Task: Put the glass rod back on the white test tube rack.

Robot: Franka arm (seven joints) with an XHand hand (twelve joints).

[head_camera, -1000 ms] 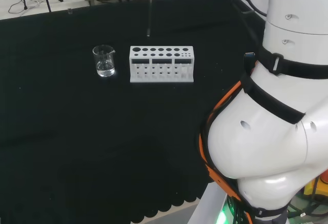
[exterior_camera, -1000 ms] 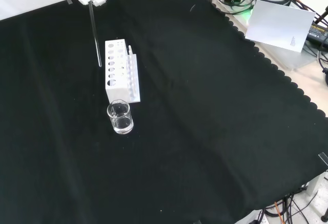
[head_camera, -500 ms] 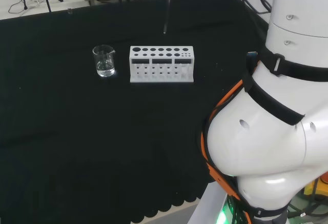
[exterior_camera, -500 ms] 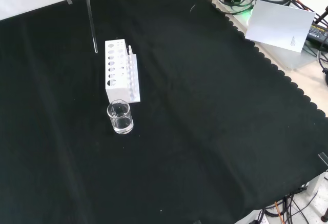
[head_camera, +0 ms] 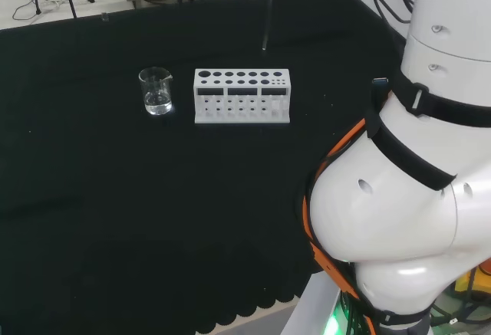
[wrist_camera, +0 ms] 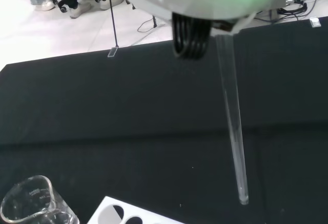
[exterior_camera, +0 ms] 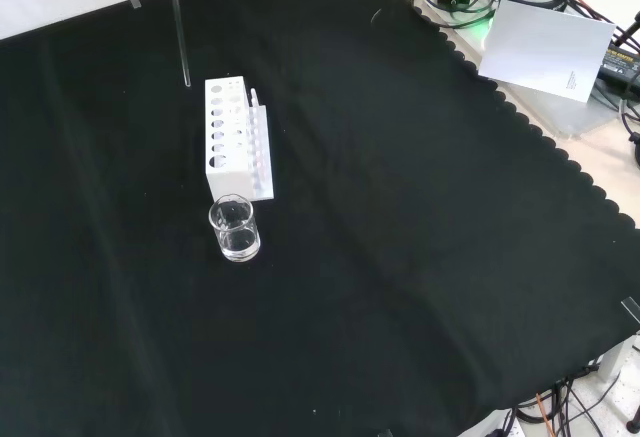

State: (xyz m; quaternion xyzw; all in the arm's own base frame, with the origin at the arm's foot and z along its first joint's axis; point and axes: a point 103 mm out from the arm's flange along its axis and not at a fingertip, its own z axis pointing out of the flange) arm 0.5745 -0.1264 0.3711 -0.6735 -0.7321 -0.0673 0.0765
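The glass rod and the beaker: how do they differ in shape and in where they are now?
The glass rod is long, thin and hangs upright in the air beyond the rack's end; the beaker is short, wide and stands on the cloth at the white rack's other end. The beaker holds a little clear liquid; the rod holds nothing. Both are clear.

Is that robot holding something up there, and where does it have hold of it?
Yes, a glass rod, gripped at its upper end. It hangs upright, with its lower tip in the air above the cloth beside the white test tube rack.
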